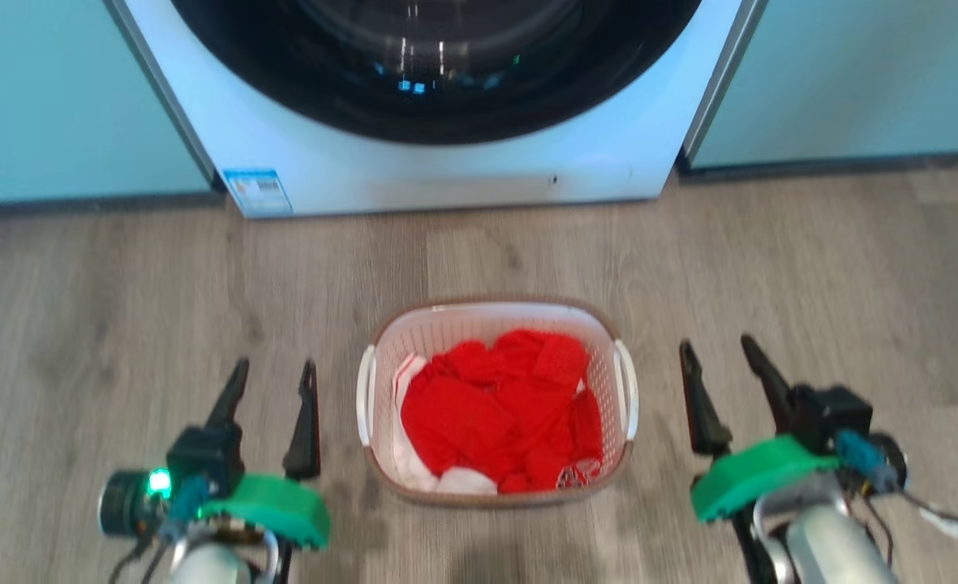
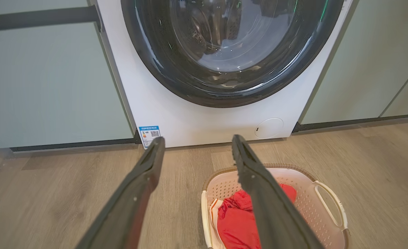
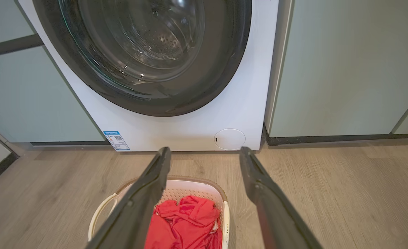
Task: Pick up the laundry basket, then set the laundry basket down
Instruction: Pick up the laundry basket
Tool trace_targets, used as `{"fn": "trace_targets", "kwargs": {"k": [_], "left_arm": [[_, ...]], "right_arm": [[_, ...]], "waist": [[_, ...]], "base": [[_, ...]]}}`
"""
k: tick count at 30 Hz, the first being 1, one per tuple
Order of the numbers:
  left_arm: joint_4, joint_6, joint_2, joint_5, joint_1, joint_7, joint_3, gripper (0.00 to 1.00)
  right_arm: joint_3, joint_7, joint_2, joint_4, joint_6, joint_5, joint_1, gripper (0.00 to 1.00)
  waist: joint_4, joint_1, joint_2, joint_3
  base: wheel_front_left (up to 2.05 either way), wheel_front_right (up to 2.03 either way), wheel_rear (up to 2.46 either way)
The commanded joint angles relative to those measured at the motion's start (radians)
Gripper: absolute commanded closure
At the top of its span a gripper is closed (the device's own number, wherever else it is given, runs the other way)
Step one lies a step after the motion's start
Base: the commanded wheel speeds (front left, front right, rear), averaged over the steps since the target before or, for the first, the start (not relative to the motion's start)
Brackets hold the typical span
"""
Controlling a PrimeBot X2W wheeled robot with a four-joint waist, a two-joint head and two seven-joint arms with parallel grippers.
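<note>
Laundry basket [image 1: 491, 305] sits on the floor [image 1: 122, 324] before the washing machine [image 1: 446, 174], squarely between left gripper [image 1: 276, 367] and right gripper [image 1: 715, 344]. Both are spread wide, empty, beside its handles, not touching.

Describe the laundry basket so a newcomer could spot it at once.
Find the white washing machine with its dark round door. On the wooden floor before it, between the left gripper and right gripper, stands the laundry basket. Its perforated white walls, brown rim and red clothes inside set it apart.
</note>
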Motion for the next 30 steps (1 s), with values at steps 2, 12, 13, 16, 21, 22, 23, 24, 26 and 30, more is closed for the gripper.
{"fn": "trace_targets", "kwargs": {"k": [2,12,13,16,21,22,23,24,26,30], "left_arm": [[-0.003,-0.001,-0.005,-0.017,-0.091,-0.011,0.021,0.00],[0.133,0.001,-0.005,-0.050,-0.313,-0.011,-0.008,0.00],[0.149,0.003,-0.005,-0.059,-0.337,-0.011,-0.011,0.00],[0.198,0.007,-0.005,-0.097,-0.402,-0.011,-0.018,0.00],[0.284,0.010,-0.005,-0.138,-0.488,-0.011,-0.038,0.00],[0.299,0.011,-0.005,-0.143,-0.501,-0.011,-0.043,0.00],[0.313,0.010,-0.005,-0.149,-0.512,-0.011,-0.048,0.00],[0.325,0.010,-0.005,-0.156,-0.523,-0.011,-0.054,0.00],[0.350,0.006,-0.005,-0.166,-0.542,-0.011,-0.069,0.00],[0.391,0.002,-0.005,-0.188,-0.575,-0.011,-0.102,0.00]], "right_arm": [[0.013,-0.012,-0.010,-0.007,0.001,-0.016,-0.088,0.00],[-0.038,-0.012,-0.010,0.094,0.001,-0.041,-0.292,0.00],[-0.044,-0.012,-0.010,0.106,0.001,-0.042,-0.313,0.00],[-0.059,-0.012,-0.010,0.145,0.001,-0.053,-0.366,0.00],[-0.073,-0.012,-0.010,0.207,0.001,-0.065,-0.429,0.00],[-0.076,-0.012,-0.010,0.218,0.001,-0.066,-0.439,0.00],[-0.079,-0.012,-0.010,0.229,0.001,-0.067,-0.448,0.00],[-0.082,-0.012,-0.010,0.239,0.001,-0.068,-0.456,0.00],[-0.087,-0.012,-0.010,0.258,0.001,-0.070,-0.469,0.00],[-0.090,-0.012,-0.010,0.289,0.001,-0.073,-0.490,0.00]], "waist": [[0.010,-0.0001,0.0000,0.117],[0.031,-0.0001,0.0000,0.378],[0.034,-0.0001,0.0000,0.399],[0.042,-0.0001,0.0000,0.464],[0.055,-0.0001,0.0000,0.539],[0.057,-0.0001,0.0000,0.550],[0.060,-0.0001,0.0000,0.561],[0.062,-0.0001,0.0000,0.571],[0.069,-0.0001,0.0000,0.590],[0.079,-0.0001,0.0000,0.624]], "base": [[0.00,0.00,0.00],[0.00,0.00,0.00],[0.00,0.00,0.00],[0.00,0.00,0.00],[0.00,0.00,0.00],[0.00,0.00,0.00],[0.00,0.00,0.00],[0.00,0.00,0.00],[0.00,0.00,0.00],[0.00,0.00,0.00]]}}
